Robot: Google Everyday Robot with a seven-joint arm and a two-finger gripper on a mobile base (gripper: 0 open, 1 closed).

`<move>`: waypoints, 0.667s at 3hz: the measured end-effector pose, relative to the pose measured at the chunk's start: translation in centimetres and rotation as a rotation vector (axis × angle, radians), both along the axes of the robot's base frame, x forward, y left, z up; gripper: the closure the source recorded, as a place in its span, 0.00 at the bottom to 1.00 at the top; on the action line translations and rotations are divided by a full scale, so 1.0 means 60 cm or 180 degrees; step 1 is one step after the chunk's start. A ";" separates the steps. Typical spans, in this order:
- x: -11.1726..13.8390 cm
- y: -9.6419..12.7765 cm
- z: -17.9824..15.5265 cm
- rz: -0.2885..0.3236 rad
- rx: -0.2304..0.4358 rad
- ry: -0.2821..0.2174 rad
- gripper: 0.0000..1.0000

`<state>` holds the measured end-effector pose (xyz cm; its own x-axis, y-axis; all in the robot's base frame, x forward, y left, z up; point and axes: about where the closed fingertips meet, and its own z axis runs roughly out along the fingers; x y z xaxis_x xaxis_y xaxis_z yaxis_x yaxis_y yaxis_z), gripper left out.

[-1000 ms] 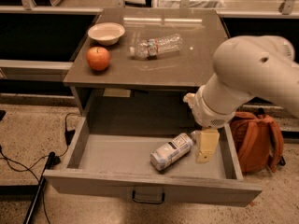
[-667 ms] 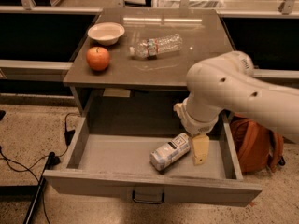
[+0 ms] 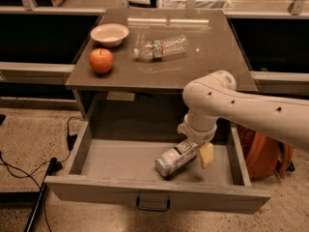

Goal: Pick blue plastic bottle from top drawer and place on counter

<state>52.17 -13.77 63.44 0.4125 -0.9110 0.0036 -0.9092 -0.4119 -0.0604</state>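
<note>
The counter [image 3: 212,66] is a glossy grey-brown square top with light reflected in a band along its far part. On its left side sit a pale bowl [image 3: 109,34] and, nearer, a red-orange apple [image 3: 101,60]. A clear water bottle [image 3: 161,48] lies on its side near the middle.

Below the counter, the top drawer [image 3: 154,192] is pulled out toward the near side, with a dark metal handle [image 3: 152,204] on its front. The blue plastic bottle [image 3: 176,158] lies on its side on the drawer floor, right of centre, with its label facing up.

The white arm [image 3: 227,103] reaches in from the right. The gripper [image 3: 199,151] hangs inside the drawer at the bottle's far right end; it is mostly open, though whether it is beginning to close cannot be told.

The floor [image 3: 29,134] is speckled stone, with black cables [image 3: 14,168] trailing at the left. An orange backpack [image 3: 263,153] rests against the drawer's right side.
</note>
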 end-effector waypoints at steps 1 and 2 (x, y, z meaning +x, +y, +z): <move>-0.010 0.004 -0.051 0.0210 0.0046 0.0251 0.38; -0.026 0.029 -0.053 0.0415 0.0269 0.0347 0.61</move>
<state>50.63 -12.04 60.28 0.5208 -0.8450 -0.1218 -0.8516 -0.5242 -0.0040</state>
